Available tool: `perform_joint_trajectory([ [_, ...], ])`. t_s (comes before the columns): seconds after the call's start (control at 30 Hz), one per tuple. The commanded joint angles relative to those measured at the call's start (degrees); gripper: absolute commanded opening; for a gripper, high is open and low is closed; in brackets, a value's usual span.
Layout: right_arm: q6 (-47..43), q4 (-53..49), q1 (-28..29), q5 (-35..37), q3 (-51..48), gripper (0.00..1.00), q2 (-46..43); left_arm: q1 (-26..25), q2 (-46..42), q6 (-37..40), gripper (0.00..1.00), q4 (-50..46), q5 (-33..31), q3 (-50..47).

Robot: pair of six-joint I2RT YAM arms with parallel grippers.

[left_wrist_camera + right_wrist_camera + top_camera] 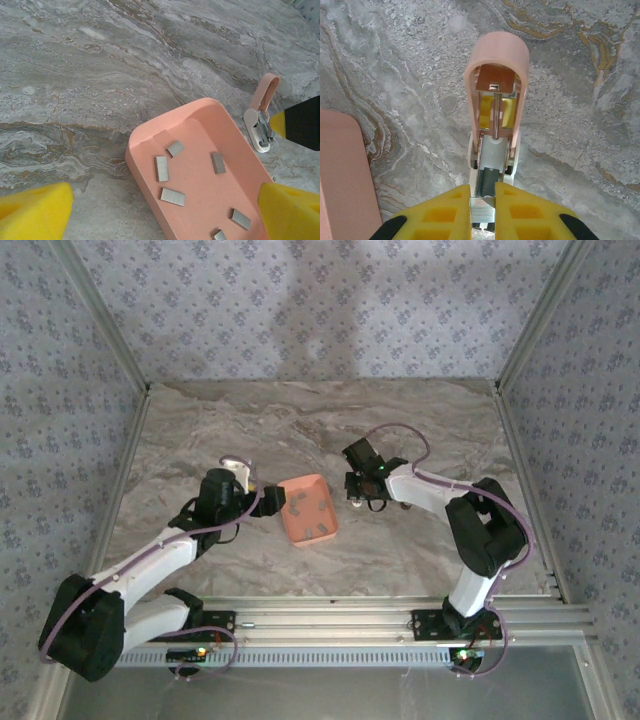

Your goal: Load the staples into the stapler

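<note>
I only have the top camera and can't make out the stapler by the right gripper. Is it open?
Observer: Yes. On the right wrist camera the stapler has its pink lid swung up, the inside exposed.
Operator: Is it gripped?
Observer: The right gripper is shut on a block of staples, not on the stapler.
Operator: How many staples can I choose from?
Observer: The left wrist camera shows six staples lying loose in the tray, with its near end cut off.

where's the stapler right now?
In the right wrist view, the stapler lies opened on the marble, next to the right gripper, just right of the salmon tray.
</note>
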Motion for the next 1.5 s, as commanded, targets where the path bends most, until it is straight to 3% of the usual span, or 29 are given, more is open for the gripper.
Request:
perform_joint_trajectory([
  [0.0, 1.01, -1.74, 0.3, 1.68, 1.02, 0.15, 1.23, 0.44, -0.4, 1.07, 0.95, 0.88, 0.73, -0.21],
  [0.8, 1.01, -5.96, 1.36, 1.99, 0.91, 0.15, 1.49, 0.96, -1.97, 1.33, 0.95, -0.24, 0.69, -0.65],
  [1.17, -0.4, -7.4, 1.45, 1.44, 3.09, 0.32, -3.73, 0.97, -2.43, 1.33, 0.95, -0.37, 0.71, -0.56],
  [1.27, -0.76, -7.74, 0.5, 0.33, 2.55, 0.33, -5.81, 0.97, -2.27, 1.15, 0.95, -0.15, 0.66, -0.62],
  [1.47, 0.0, -3.99, -4.36, -9.02, 0.02, 0.34, -5.38, 0.97, -1.77, 0.85, 0.95, 0.38, 1.23, -0.39],
])
